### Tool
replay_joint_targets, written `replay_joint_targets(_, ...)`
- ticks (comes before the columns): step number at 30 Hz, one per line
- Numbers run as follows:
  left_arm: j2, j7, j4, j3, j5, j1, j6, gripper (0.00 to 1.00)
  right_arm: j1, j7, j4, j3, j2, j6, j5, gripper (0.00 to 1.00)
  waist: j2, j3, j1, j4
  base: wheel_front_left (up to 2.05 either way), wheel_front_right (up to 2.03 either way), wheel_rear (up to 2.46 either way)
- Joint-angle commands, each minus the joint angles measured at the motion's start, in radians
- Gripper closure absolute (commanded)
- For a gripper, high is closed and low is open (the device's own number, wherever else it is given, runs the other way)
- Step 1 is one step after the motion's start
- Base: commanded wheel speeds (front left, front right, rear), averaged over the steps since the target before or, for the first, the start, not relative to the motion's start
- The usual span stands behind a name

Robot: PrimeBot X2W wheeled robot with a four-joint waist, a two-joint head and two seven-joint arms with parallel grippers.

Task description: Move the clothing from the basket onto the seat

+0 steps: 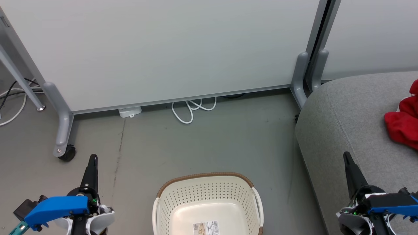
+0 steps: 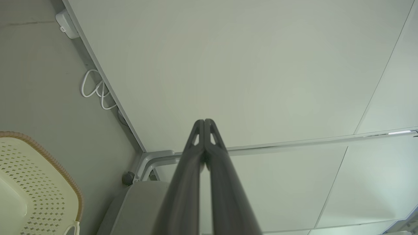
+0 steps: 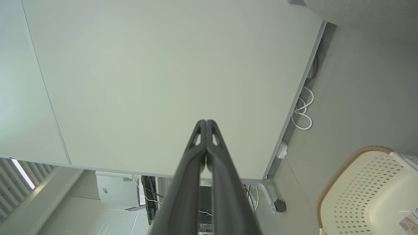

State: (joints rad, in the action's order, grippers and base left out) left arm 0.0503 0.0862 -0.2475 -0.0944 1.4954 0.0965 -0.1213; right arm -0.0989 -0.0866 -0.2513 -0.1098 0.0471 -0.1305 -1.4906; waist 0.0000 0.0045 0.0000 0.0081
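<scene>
Lying on the couch (image 1: 346, 114), the clothing (image 1: 402, 126) is well apart from the basket (image 1: 209, 195). Left gripper (image 1: 93, 157) and right gripper (image 1: 345, 155) are closed, empty.

Bright, even indoor light, soft faint shadows, sharp head view, wrist views wide-angle curved, near fingers (image 2: 183, 195) blurred
</scene>
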Motion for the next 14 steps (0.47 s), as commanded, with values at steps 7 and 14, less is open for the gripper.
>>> replay_joint_targets(7,0.000,0.017,0.004,-0.014,0.062,0.015,-0.010,1.00,-0.014,-0.016,0.007,-0.004,0.005,0.000,-0.065,1.00,0.0000,-0.001,0.0000,-0.004,0.00,0.00,0.00)
replay_joint_targets(14,0.000,0.028,0.003,-0.020,0.109,0.018,-0.014,1.00,-0.016,-0.028,0.008,-0.005,0.005,0.000,-0.114,1.00,0.0000,-0.001,0.0000,-0.007,0.00,0.00,0.00)
